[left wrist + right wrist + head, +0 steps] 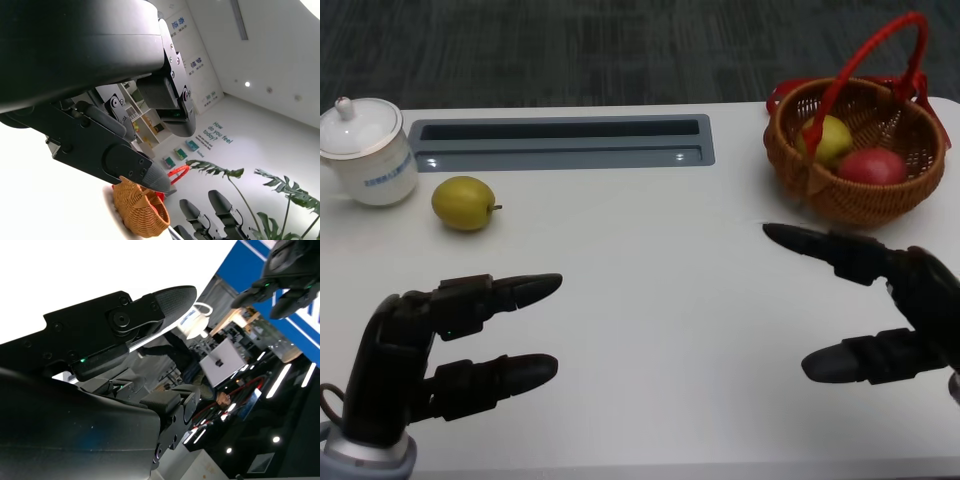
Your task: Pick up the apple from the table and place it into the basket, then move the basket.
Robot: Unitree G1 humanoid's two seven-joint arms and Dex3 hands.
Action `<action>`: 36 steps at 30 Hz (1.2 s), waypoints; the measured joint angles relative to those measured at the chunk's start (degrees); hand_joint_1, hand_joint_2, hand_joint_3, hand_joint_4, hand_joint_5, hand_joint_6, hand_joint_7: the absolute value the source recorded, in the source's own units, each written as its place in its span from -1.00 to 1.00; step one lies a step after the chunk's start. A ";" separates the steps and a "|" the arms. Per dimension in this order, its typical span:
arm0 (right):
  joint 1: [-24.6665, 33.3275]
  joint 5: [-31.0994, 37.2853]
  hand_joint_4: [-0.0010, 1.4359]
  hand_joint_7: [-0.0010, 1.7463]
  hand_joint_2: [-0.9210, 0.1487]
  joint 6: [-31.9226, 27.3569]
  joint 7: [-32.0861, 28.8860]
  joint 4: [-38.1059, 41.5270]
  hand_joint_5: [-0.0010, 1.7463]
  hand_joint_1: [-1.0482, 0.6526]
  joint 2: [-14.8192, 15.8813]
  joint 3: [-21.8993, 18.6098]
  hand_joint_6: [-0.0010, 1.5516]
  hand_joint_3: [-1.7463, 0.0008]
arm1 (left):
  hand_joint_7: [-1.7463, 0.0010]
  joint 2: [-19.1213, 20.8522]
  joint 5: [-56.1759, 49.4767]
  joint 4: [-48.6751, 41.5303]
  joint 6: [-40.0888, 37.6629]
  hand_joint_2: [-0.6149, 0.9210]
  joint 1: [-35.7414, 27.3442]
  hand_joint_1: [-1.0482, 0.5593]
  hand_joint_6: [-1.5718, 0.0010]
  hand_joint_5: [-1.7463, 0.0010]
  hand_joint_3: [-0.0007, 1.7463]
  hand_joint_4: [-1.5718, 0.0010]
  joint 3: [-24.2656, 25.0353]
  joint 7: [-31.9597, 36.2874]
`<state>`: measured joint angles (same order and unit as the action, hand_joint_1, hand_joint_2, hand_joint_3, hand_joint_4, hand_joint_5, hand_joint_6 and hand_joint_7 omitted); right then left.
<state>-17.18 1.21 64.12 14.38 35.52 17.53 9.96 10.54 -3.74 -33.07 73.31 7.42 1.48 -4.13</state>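
A woven brown basket (850,205) with a red handle (880,50) stands at the table's far right. Inside it lie a red apple (871,166) and a yellow-green fruit (830,140). Another yellow-green fruit (463,203) sits on the table at the left. My left hand (450,345) hovers near the front left, fingers apart, holding nothing. My right hand (910,300) is just in front of the basket, fingers spread and empty. The left wrist view shows the basket (140,210) beyond my left hand's fingers (110,155).
A white lidded cup (365,150) stands at the far left, beside the loose fruit. A grey recessed slot (560,142) runs along the back of the white table. The right wrist view shows the cup (195,322) and my left hand (285,270).
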 measured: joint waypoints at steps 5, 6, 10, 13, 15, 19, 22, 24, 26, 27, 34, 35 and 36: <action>1.79 -1.17 -0.18 -0.97 -0.98 -1.56 2.58 -1.35 -0.97 -0.43 -3.89 1.82 -0.31 0.99 | 0.99 0.68 1.98 0.72 -0.08 0.79 -0.05 -0.22 -0.17 0.99 -1.00 -0.26 -0.93 -1.08; 1.89 -0.88 -0.17 -0.97 -0.99 -1.48 2.76 -1.28 -0.97 -0.42 -4.68 1.96 -0.30 0.98 | 0.99 0.80 2.38 0.90 -0.17 0.79 -0.09 -0.23 -0.17 0.99 -1.00 -0.26 -1.18 -1.43; 1.78 0.70 -0.13 -0.99 -1.00 -0.62 2.79 0.33 -0.98 -0.37 -7.57 2.04 -0.28 0.95 | 0.99 1.23 3.34 1.23 -0.52 0.80 -0.31 -0.22 -0.18 0.99 -1.00 -0.27 -1.36 -2.20; 1.40 1.59 -0.11 -0.99 -1.00 0.23 2.79 2.74 -0.98 -0.32 -9.34 2.04 -0.27 0.94 | 0.99 1.34 3.40 1.50 -0.65 0.81 -0.65 -0.18 -0.18 0.99 -0.99 -0.27 -1.25 -2.36; 0.89 1.71 -0.10 -0.99 -1.00 0.69 2.85 4.33 -0.98 -0.27 -10.32 2.04 -0.26 0.93 | 0.99 1.36 3.42 1.96 -0.93 0.82 -1.05 -0.16 -0.17 0.99 -0.99 -0.27 -1.24 -2.53; -0.28 1.63 -0.10 -0.99 -1.00 1.32 3.25 6.86 -0.99 -0.20 -11.68 2.04 -0.24 0.95 | 1.00 1.38 3.42 3.29 -1.81 0.83 -2.02 -0.14 -0.17 0.99 -0.99 -0.28 -1.21 -2.67; -0.64 1.63 -0.10 -0.99 -1.00 1.74 3.48 7.74 -0.99 -0.20 -12.43 2.03 -0.24 0.95 | 1.00 1.41 3.43 4.20 -2.46 0.83 -2.48 -0.14 -0.16 0.99 -0.99 -0.28 -1.19 -2.72; -0.93 1.71 -0.10 -0.99 -1.00 1.87 3.56 7.95 -0.99 -0.20 -12.70 2.01 -0.23 0.95 | 1.00 1.47 3.58 4.96 -2.86 0.83 -2.56 -0.13 -0.16 1.00 -0.99 -0.27 -1.22 -2.91; -1.33 1.76 -0.10 -0.99 -1.00 1.93 3.61 8.03 -0.99 -0.19 -12.77 1.97 -0.23 0.95 | 1.00 1.63 3.87 5.34 -3.05 0.83 -2.62 -0.13 -0.16 1.00 -1.00 -0.27 -1.30 -3.17; -1.50 1.69 -0.09 -0.99 -1.00 1.93 3.69 8.04 -0.99 -0.19 -12.80 1.95 -0.23 0.95 | 1.00 1.72 3.98 5.39 -3.06 0.83 -2.63 -0.13 -0.16 1.00 -1.00 -0.27 -1.33 -3.26; -2.06 -1.18 0.01 -0.97 -1.00 1.78 6.49 8.04 -0.97 -0.18 -13.47 2.11 -0.14 0.98 | 1.00 2.02 4.17 5.56 -3.04 0.81 -2.74 -0.14 -0.16 1.00 -1.00 -0.26 -1.41 -3.96; -2.17 -1.41 0.04 -0.97 -1.00 1.77 6.78 8.04 -0.96 -0.17 -13.57 2.10 -0.12 0.97 | 1.00 2.05 4.29 5.65 -3.06 0.81 -2.79 -0.13 -0.16 1.00 -1.00 -0.26 -1.44 -4.08; -2.25 -1.54 0.07 -0.97 -1.00 1.76 6.96 8.03 -0.96 -0.16 -13.69 2.09 -0.10 0.96 | 1.00 2.09 4.51 5.77 -3.09 0.81 -2.88 -0.13 -0.16 1.00 -1.00 -0.26 -1.49 -4.24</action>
<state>-19.43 -0.33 65.88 21.34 43.56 3.85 12.05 12.63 0.77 -27.29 70.23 4.54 -0.01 -8.36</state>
